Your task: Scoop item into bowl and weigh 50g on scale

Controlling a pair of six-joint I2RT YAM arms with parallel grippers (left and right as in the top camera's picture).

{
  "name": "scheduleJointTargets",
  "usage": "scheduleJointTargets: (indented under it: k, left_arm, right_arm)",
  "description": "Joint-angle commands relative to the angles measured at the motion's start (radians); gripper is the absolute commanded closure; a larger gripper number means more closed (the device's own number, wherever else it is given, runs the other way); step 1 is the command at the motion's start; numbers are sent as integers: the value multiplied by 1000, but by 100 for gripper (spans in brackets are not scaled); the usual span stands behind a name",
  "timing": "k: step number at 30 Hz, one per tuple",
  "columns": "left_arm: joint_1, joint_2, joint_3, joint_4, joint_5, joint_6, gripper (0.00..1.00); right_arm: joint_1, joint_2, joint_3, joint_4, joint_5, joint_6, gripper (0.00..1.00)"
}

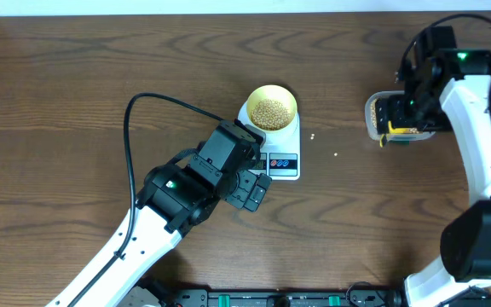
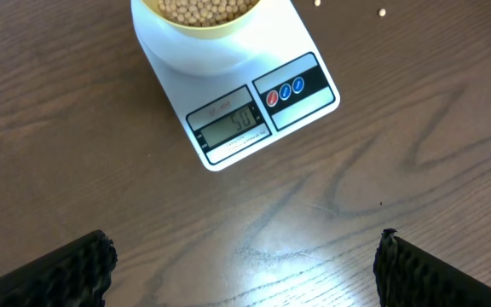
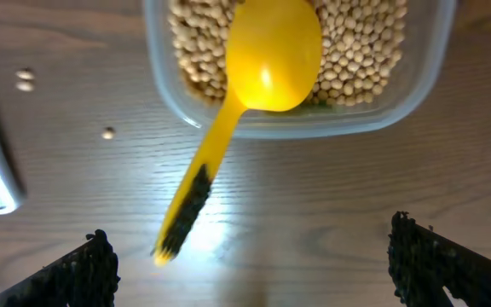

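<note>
Tan-beige beans [image 1: 270, 111]; pale-yellow bowl [image 1: 292, 102]; white scale [image 2: 228, 64], red and blue buttons [image 2: 285, 92]. Right: yellow scoop [image 3: 271, 55], black handle end [image 3: 186, 209], clear tub [image 3: 314, 124]. Dark brown wood-grain table [image 2: 356, 196].

table [image 2: 331, 205]: wood grain, low sheen | scale [image 2: 216, 64]: smooth white plastic | scoop [image 3: 271, 51]: glossy yellow plastic | tub [image 3: 314, 128]: clear plastic | my pads [image 3: 79, 273]: matt black, knurled

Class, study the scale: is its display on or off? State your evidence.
On: the display on the scale shows digits, clear in the left wrist view.
</note>
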Motion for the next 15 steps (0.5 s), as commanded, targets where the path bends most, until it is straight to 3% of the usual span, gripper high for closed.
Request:
scheduleJointTargets:
  k: [1, 15]
  left_arm:
    - [3, 0, 23, -2, -2, 9, 1]
    - [3, 0, 23, -2, -2, 9, 1]
  right_arm:
    - [0, -70, 51, -29, -53, -4, 1]
    - [0, -431, 52, 5, -68, 49, 1]
